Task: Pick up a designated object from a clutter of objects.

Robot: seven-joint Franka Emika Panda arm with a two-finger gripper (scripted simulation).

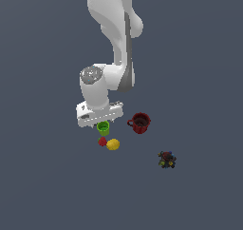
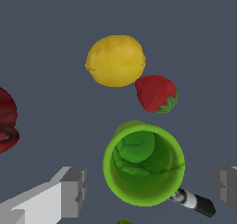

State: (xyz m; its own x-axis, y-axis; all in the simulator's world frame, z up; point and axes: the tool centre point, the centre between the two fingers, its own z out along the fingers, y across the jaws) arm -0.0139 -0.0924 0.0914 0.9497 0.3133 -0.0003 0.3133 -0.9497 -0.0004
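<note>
Fingers point(image 2: 69, 190) of the gripper point(image 1: 101, 121) are standing apart, one on each side of the green cup point(image 2: 143, 168), not yet touching it. Going from the exterior view's left: the cup is sitting upright near the middle of the worktop, well away from every edge, with a strawberry point(image 1: 102, 141) and lemon point(image 1: 113, 144) just beside it, then the red mug point(image 1: 140, 123), then a dark, knobby object point(image 1: 166, 159) well apart. A black marker point(image 2: 194, 202) is lying against the cup's base. Being thin plastic, the cup is probably light, smooth and slightly springy; squeezing its outer wall below the rim looks safest.
</note>
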